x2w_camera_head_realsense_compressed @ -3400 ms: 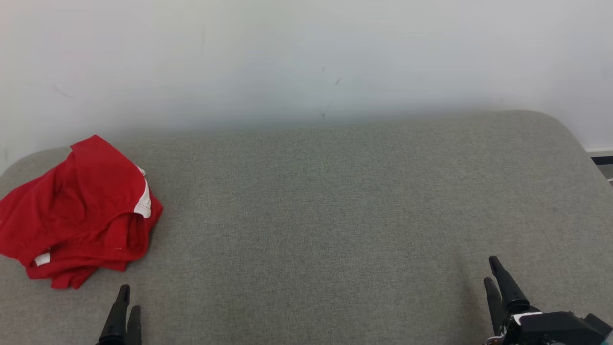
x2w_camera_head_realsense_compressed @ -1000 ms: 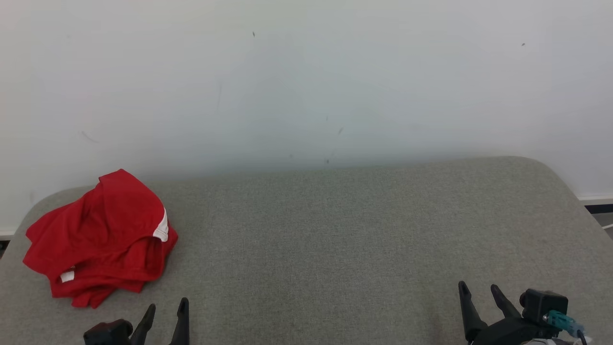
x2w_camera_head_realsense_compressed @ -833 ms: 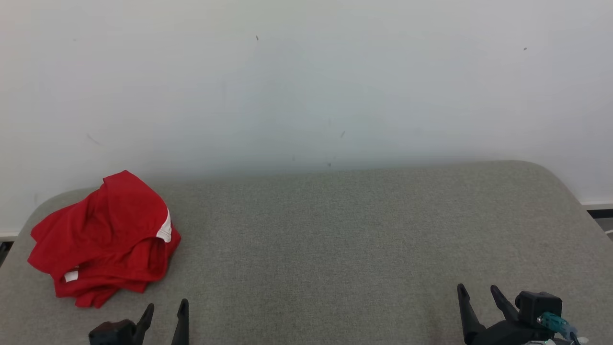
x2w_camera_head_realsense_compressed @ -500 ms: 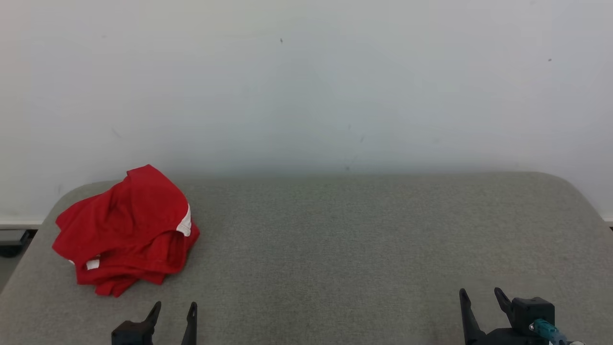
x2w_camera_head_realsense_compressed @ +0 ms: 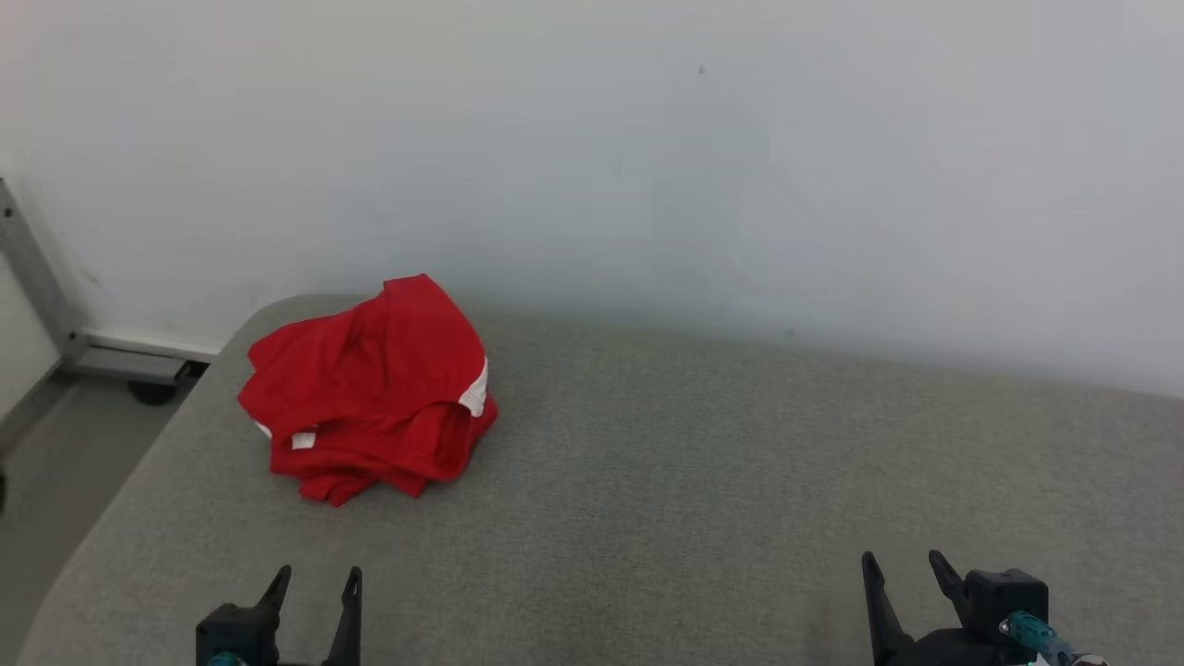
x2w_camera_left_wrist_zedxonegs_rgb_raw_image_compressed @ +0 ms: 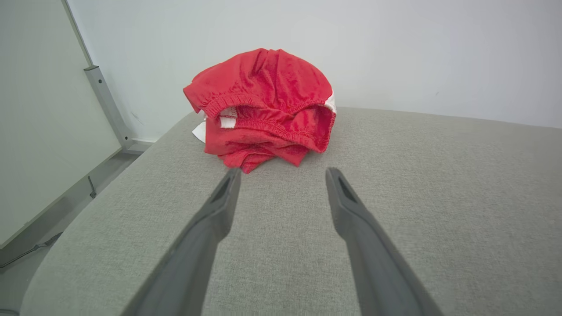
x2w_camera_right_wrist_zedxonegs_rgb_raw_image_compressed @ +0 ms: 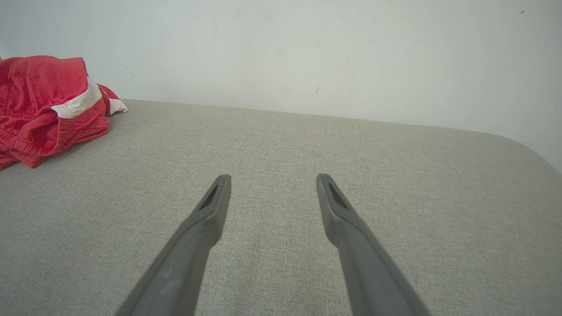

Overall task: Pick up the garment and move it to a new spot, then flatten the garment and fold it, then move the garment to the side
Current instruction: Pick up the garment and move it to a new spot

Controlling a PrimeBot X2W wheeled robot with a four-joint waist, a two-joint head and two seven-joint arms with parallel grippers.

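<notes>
Barely beginning, judging by the layout: hovering with left hand (x2w_camera_head_realsense_compressed: 317, 573) and right hand (x2w_camera_head_realsense_compressed: 902, 560) both spread wide and grasping nothing, leaving the red garment (x2w_camera_head_realsense_compressed: 370, 388) bunched at ten o'clock on the grey worktop (x2w_camera_head_realsense_compressed: 694, 462), well apart, awaiting lifting, moving, flattening, folding, setting aside.

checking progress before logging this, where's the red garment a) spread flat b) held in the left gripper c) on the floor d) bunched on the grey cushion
d: the red garment lies bunched on the grey cushion, apart from the open left gripper.
</notes>
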